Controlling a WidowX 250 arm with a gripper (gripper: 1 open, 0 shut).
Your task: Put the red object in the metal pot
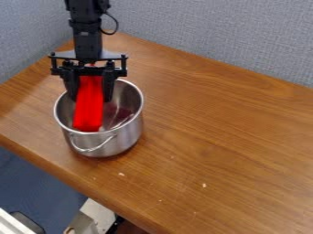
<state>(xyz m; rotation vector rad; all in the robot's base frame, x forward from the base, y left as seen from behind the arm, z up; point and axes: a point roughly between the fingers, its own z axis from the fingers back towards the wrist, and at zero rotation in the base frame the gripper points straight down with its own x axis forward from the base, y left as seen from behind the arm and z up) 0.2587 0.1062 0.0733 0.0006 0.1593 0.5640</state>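
The metal pot stands on the left part of the wooden table, its wire handle hanging at the near side. The red object hangs upright with its lower end down inside the pot. My gripper comes straight down from above and is shut on the top end of the red object, just over the pot's far rim. Whether the block's lower end touches the pot's bottom cannot be seen.
The wooden table stretches to the right and front of the pot, with a few small crumbs near its front edge. A grey wall runs behind it. The table's left and front edges lie close to the pot.
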